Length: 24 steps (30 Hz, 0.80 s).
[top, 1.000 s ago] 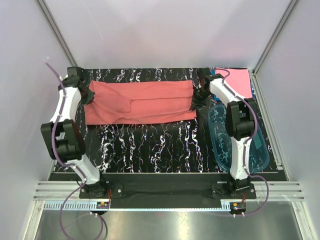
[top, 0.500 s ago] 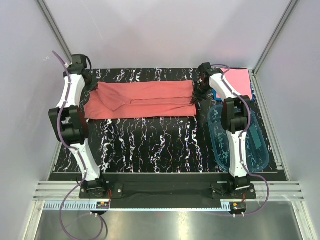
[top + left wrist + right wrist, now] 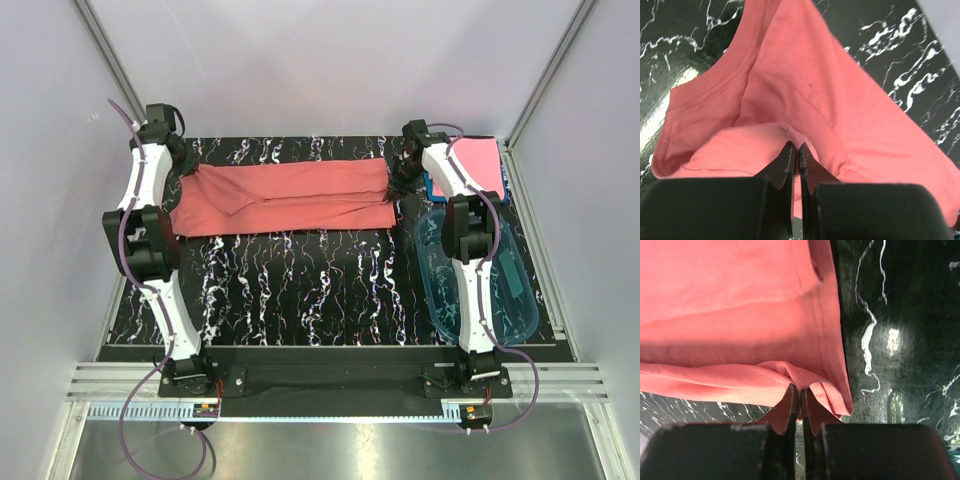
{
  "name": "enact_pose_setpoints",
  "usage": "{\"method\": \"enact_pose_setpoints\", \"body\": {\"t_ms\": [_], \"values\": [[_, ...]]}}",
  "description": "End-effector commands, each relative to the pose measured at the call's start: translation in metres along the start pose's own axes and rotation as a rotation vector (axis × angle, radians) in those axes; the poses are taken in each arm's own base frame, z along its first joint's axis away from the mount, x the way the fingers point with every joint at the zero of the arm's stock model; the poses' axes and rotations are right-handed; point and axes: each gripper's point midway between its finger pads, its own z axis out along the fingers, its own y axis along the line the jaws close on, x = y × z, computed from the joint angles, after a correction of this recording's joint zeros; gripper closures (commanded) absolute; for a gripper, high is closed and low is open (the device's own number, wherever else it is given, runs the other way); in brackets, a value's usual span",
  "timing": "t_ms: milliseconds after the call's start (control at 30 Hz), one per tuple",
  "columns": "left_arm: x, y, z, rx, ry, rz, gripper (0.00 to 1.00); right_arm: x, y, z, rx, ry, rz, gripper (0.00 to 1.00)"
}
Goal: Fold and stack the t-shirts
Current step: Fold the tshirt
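Two pinches carry this fold. The left gripper (image 3: 182, 172) has its tips pressed together on a ridge of the salmon-red short-sleeved cotton t-shirt (image 3: 285, 198) at its left, collar end. The right gripper (image 3: 397, 186) is nipped onto a bunched hem at the shirt's right end. The shirt lies as a long band across the far half of the black white-veined tabletop (image 3: 300, 290), doubled lengthwise by the look of it.

To my eye the step in hand is laying that lengthwise fold. Doing it well means both arms travelling at one height and one pace. There should be just enough pull between them that the cloth runs taut and no wrinkle sets. The lifted edge should land square on the edge beneath before either pinch lets go.

The right arm works close to the folded light pink tee (image 3: 478, 163) in the far right corner and the clear blue plastic tub (image 3: 520, 300) nearer on the right. It should drag neither.
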Motion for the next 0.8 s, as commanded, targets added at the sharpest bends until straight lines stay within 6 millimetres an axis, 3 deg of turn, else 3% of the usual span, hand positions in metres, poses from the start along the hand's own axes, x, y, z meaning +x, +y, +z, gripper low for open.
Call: {"method": "enact_pose_setpoints", "body": {"t_ms": [0,767], "values": [[-0.021,-0.019,-0.004,0.059,-0.052,-0.016,0.94,-0.014,0.005,-0.004,-0.031,-0.026,0.015,0.99],[-0.021,-0.022,0.027,0.054,-0.034,-0.043,0.91,-0.033,0.006,0.013,-0.067,-0.048,0.056,0.91]]}}
